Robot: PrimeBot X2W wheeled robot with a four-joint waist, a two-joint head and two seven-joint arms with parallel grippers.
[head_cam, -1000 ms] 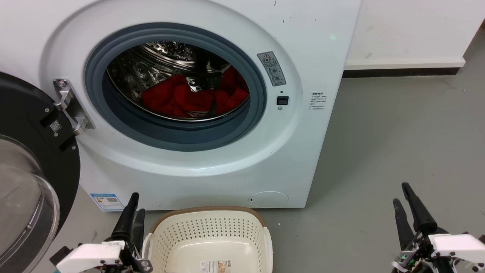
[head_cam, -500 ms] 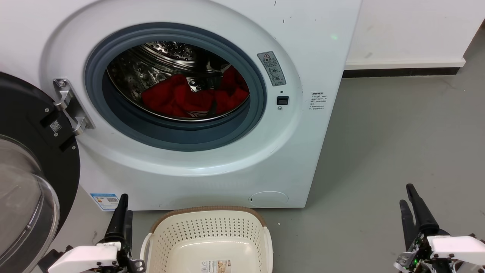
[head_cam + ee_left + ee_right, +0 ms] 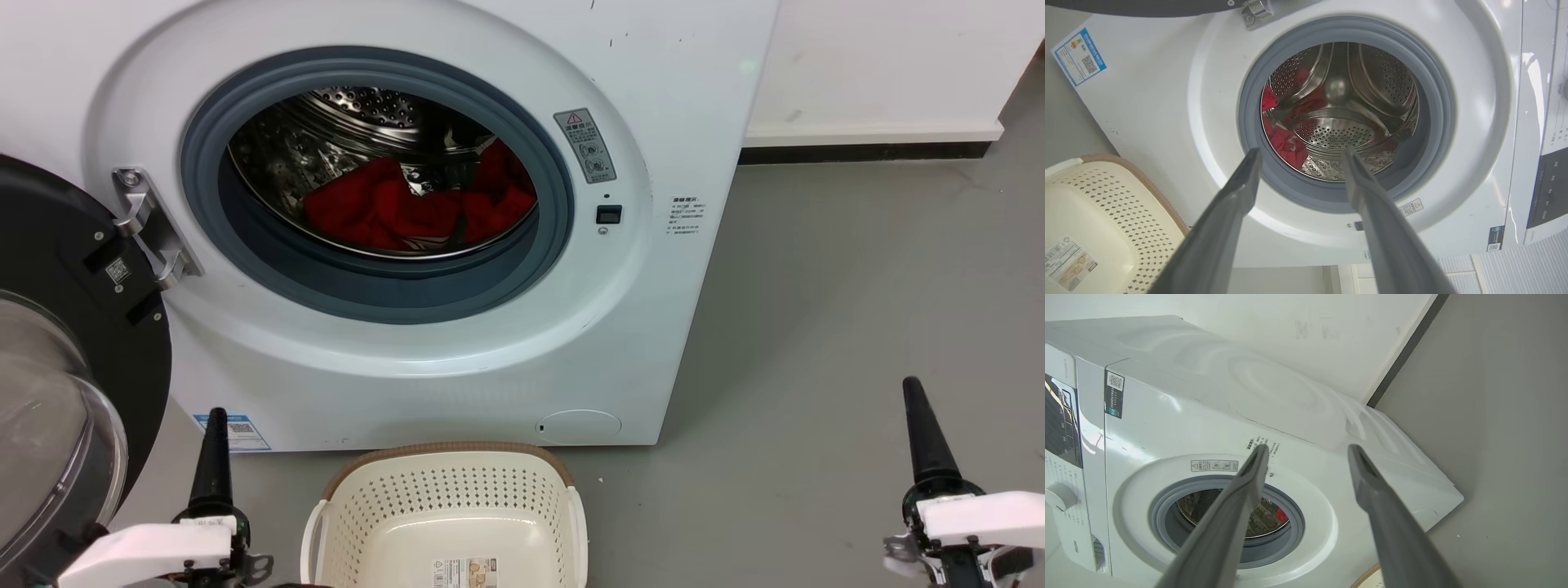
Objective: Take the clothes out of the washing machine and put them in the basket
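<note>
The washing machine point(image 3: 490, 359) stands in front of me with its porthole uncovered. The clothes point(image 3: 416, 208), a red heap, lie low in the steel drum; they also appear as clothes point(image 3: 1288, 145) and clothes point(image 3: 1282, 514) in the wrist views. The basket point(image 3: 445, 461) sits on the floor below the porthole and holds nothing I can see. Left of the basket, my left gripper point(image 3: 216, 418) points up, and the left gripper point(image 3: 1301, 152) is open and aimed at the porthole. Far right over the floor is my right gripper point(image 3: 916, 390), and the right gripper point(image 3: 1308, 448) is open too.
The black-framed glass door point(image 3: 73, 269) hangs open at the left, close to my left arm. A white wall with a dark baseboard point(image 3: 865, 153) runs behind. Grey floor point(image 3: 857, 310) stretches to the right of the machine.
Both grippers have drifted outward, the left one leftward and the right one rightward. Each now shows edge-on as a single finger. The clothes and basket have not moved.
</note>
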